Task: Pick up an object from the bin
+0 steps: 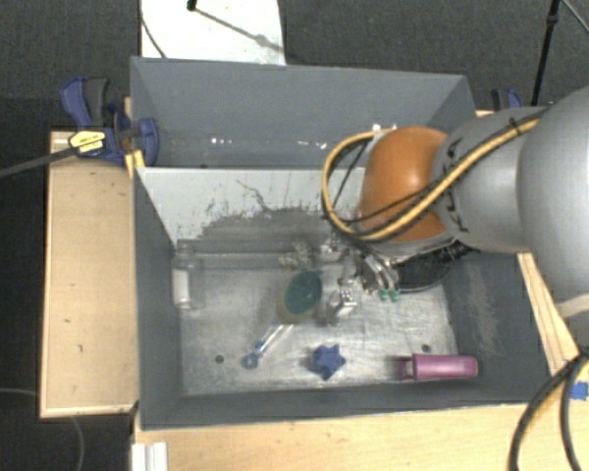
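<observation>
In the middle of the bin [226,204], your gripper [342,298] sits low over the floor. It hangs under the orange cover [402,180] on the arm [550,184], and yellow-and-black cables [339,189] loop around that cover. You cannot tell from this view how far the gripper is open, or whether it has hold of anything — its metal parts merge with the grey floor and the cover shades them.

Just to its left lies a dark green disc [300,295], round and flat on the floor. Of all the things in the bin, the disc is the closest to the gripper. Whether the two touch you cannot make out.

Nearer the front wall, a thin pale stick [266,345] with a blue tip lies slanted, its upper end near the disc's lower edge. Right of the stick, a small blue star [326,361] sits apart from both. Further right along the front, a purple cylinder [438,366] with a dark cap at its left end lies on its side — well apart from the gripper. By the left wall lies a clear vial [183,285], and a clear rod [238,255] runs along the back of the floor from there toward the gripper.
</observation>
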`<state>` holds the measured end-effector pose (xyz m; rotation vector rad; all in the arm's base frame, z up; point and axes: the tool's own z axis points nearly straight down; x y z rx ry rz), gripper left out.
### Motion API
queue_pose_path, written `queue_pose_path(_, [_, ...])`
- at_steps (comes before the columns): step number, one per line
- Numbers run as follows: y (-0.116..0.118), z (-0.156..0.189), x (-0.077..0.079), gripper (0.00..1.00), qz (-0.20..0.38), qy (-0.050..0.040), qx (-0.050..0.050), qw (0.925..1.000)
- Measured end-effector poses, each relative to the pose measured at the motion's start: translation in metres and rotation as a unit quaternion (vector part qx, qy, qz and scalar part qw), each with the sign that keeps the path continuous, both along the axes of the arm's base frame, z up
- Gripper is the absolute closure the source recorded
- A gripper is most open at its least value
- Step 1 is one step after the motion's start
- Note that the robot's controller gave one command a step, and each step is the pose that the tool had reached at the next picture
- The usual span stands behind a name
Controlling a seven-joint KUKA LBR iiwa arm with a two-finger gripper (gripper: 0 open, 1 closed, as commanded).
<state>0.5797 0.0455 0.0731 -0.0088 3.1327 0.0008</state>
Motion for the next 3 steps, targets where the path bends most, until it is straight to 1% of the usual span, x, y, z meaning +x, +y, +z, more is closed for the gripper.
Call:
queue_pose_path(1, [0.055, 0.000, -0.027, 0.00, 0.066, -0.0002, 0.000, 0.9978])
queue_pose_path(2, [0.053, 0.001, -0.025, 1.00, 0.066, -0.0025, 0.000, 0.9978])
queue_pose_path(3, [0.045, 0.223, -0.025, 1.00, 0.170, -0.0021, -0.001, 0.9855])
